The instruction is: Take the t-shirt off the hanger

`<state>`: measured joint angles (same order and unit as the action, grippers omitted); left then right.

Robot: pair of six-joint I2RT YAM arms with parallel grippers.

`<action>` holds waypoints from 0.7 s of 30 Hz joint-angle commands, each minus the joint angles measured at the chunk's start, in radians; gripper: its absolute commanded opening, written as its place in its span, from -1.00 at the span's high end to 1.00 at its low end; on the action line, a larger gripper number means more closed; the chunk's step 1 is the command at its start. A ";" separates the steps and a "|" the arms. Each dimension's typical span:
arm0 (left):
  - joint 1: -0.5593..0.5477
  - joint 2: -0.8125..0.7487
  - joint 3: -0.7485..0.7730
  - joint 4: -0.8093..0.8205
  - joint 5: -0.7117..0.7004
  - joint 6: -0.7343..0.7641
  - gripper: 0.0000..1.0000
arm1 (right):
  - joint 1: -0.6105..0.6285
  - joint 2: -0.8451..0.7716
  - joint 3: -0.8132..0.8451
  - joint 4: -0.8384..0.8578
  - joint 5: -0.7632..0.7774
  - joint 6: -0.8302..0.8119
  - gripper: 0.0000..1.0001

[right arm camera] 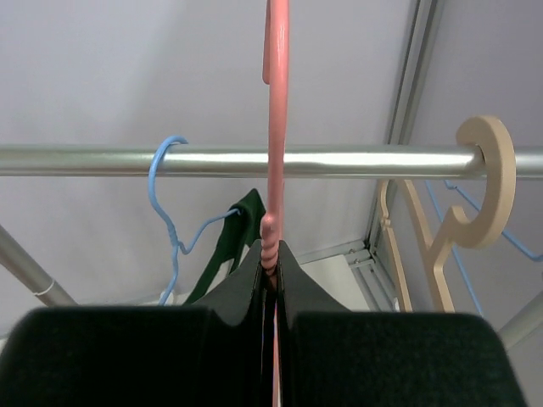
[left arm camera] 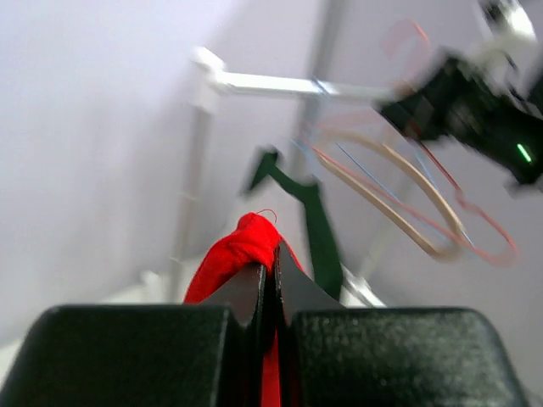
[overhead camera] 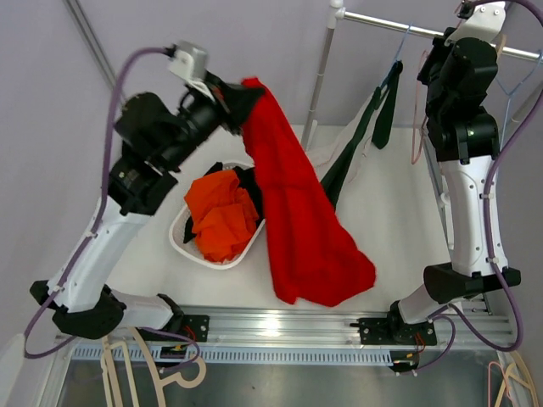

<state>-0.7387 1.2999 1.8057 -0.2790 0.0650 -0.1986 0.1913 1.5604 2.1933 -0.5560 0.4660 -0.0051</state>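
White tabletop point(overhead camera: 399, 212) — its load
A white oval plastic basket point(overhead camera: 180, 242) sits below the left gripper's fingers point(overhead camera: 233, 103) — a red cloth t-shirt point(overhead camera: 305, 229) lays its lower end down-right of them.

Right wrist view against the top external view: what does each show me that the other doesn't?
Right wrist only: the right gripper seen close up, shut on the neck of the pink hanger, with no cloth on the part that shows.
Top external only: the left gripper shut on the red t-shirt, which hangs in a long drape beside the white basket holding orange cloth.
Both: the rail and the dark green garment hanging from it.
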 commanded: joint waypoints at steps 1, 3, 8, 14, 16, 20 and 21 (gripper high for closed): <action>0.151 0.039 0.122 0.044 0.085 -0.055 0.99 | -0.009 0.029 0.034 0.102 0.028 -0.059 1.00; 0.217 0.096 0.197 0.064 0.081 -0.038 0.99 | -0.016 0.038 0.033 0.114 0.031 -0.068 1.00; 0.332 0.303 0.619 0.001 0.125 -0.064 0.99 | -0.045 0.062 0.025 0.139 0.045 -0.093 1.00; 0.387 0.366 0.667 0.066 0.199 -0.114 0.99 | -0.105 0.070 -0.009 0.163 0.027 -0.082 1.00; 0.387 0.361 0.658 0.061 0.208 -0.110 0.99 | -0.130 0.081 -0.009 0.159 0.020 -0.075 1.00; 0.387 0.297 0.587 0.060 0.203 -0.088 0.99 | -0.159 0.104 -0.013 0.159 0.014 -0.067 1.00; 0.387 0.283 0.577 0.058 0.200 -0.078 0.99 | -0.162 0.108 -0.014 0.159 0.007 -0.065 1.00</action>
<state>-0.3546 1.6596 2.3924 -0.2756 0.2409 -0.2794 0.0422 1.6474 2.1788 -0.4416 0.4881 -0.0753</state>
